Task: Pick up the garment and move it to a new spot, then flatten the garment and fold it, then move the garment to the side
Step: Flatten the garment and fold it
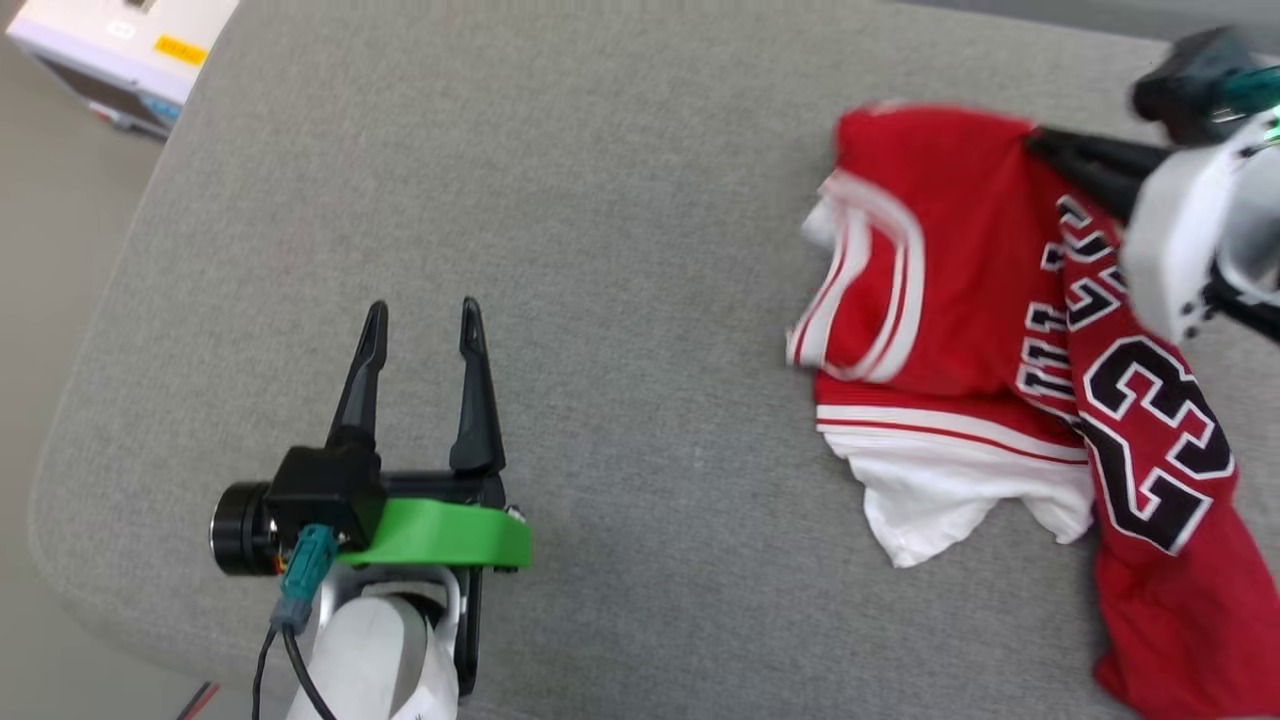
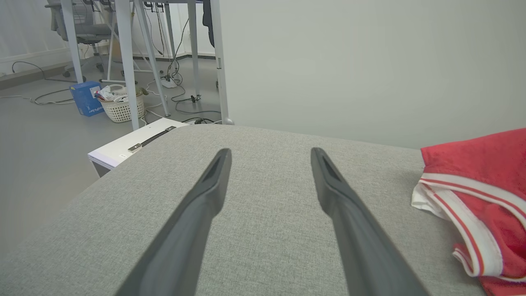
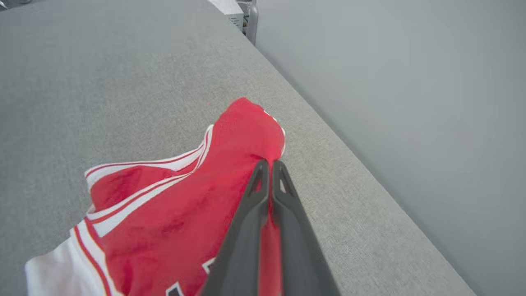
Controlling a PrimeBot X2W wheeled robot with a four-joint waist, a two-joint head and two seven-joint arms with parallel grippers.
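Now, garment [image 1: 950, 300] crumpled, red edge pinched — right hand [image 3: 269, 163]

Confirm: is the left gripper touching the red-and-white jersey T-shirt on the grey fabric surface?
No, the left gripper hangs open over the grey fabric surface, well apart from the red-and-white jersey T-shirt.

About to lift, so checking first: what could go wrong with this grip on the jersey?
1. The right tool is shut on only a small pinch of the red jersey near its edge; the fabric may slip out on lifting.
2. The left tool is open, away from it, so a one-point lift will likely leave it bunched.
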